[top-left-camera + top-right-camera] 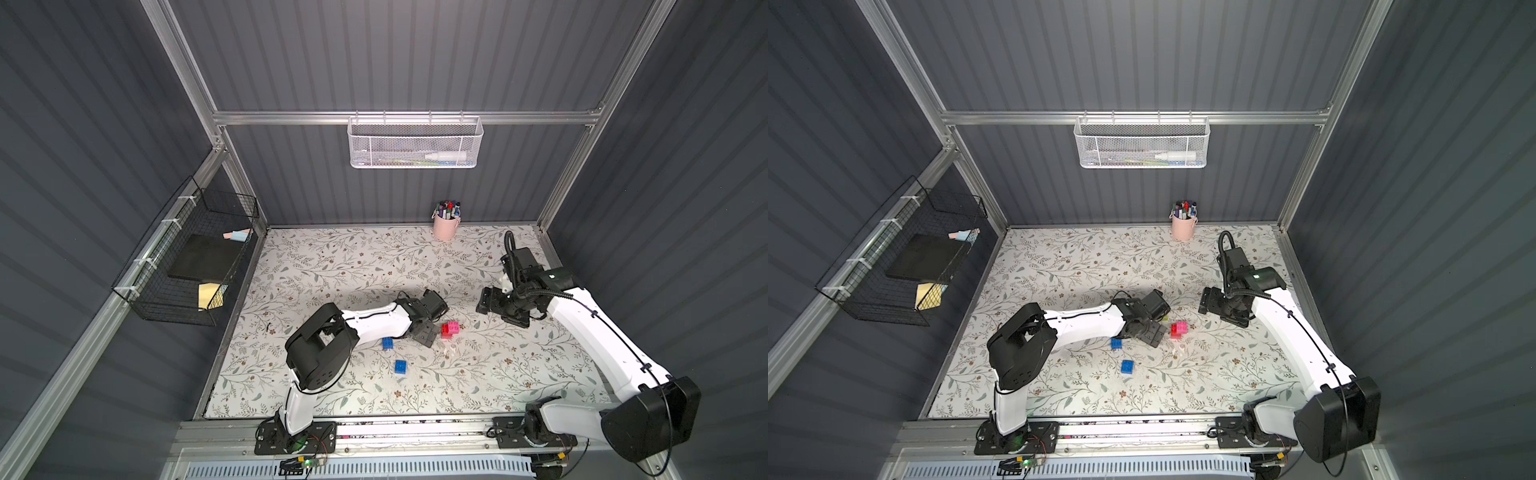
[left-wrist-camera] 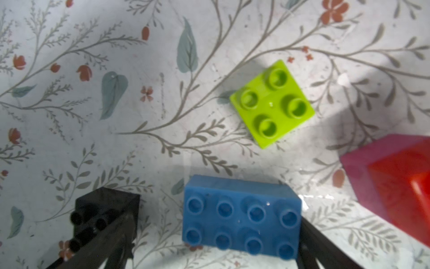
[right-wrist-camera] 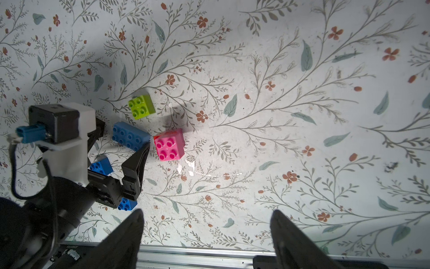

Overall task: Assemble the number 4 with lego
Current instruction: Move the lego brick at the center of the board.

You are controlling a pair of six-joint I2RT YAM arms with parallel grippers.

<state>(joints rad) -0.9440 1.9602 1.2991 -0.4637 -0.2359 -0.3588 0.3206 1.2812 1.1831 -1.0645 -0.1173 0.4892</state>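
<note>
We find the left gripper [image 2: 216, 221] with jaws wide around the long blue brick [image 2: 242, 216], one jaw beside its end, the other well clear, crossing a black brick [image 2: 104, 209]. The right gripper [image 3: 207, 212] is spread wide above bare mat [image 3: 302, 163], holding nothing. Only the wrist views show these two and the whole lime brick [image 2: 272, 102]. In both top views the left wrist covers them, but for a bit of lime in the right one, leaving mid-mat a pink brick [image 1: 454, 326] on a red brick [image 1: 445, 331], a dark blue brick [image 1: 387, 343] by the arm and a second dark blue brick [image 1: 400, 366]. The left wrist view cuts the red brick off. A cup [image 1: 444, 230] holds markers [image 1: 448, 206]; a white basket [image 1: 374, 141], a bottle [image 1: 446, 156]; a black basket [image 1: 174, 307], a dark pad [image 1: 203, 257] and notes [image 1: 208, 293].
</note>
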